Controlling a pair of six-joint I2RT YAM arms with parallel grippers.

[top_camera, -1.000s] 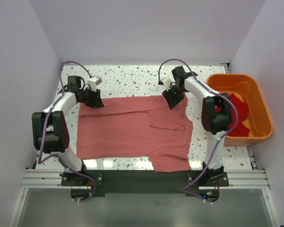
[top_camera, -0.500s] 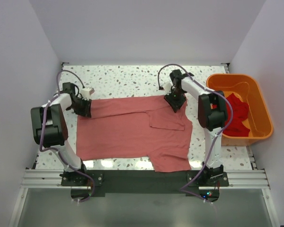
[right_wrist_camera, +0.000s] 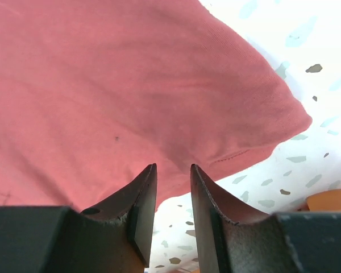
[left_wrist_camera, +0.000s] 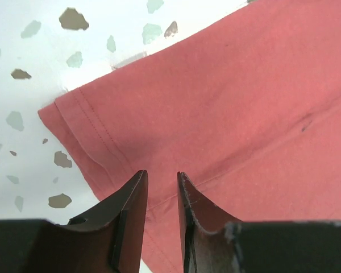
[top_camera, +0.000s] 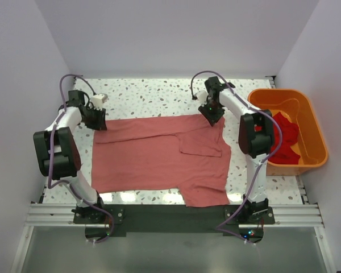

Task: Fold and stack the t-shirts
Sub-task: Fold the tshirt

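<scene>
**Both arms settle on the far corners; shirt partly folded**

Nearest the arm bases, the muted salmon-pink cloth t-shirt (top_camera: 153, 165) lies as it did a second ago; its near edge and the sleeve (top_camera: 204, 193) jutting toward the bases have not shifted. What has moved is at the far side: the left pincer (top_camera: 98, 120) has slid outward off the cloth's upper strip to the far-left corner; the right pincer (top_camera: 214, 115) has edged a little farther away, onto the far-right corner. In both wrist views the jaws stand narrowly parted, cloth showing through the gap and nothing caught between them; the left one sits just over the stitched hem corner, the right one just inside the rounded corner. I judge this to be the set-up for a two-corner grasp, with the far side already folded in over the body.

The shirt lies partly folded over the middle of the white speckled desk (top_camera: 153, 96); its long axis runs across the desk, left to right. The stitched hem at the left pincer suggests the bottom faces left and the shoulders right; one sleeve points toward the near edge, and the other seems folded in over the body, though I cannot be sure. To the right, well apart, the brighter red t-shirt (top_camera: 287, 133) lies crumpled in a rigid orange plastic tub (top_camera: 317, 133).
</scene>
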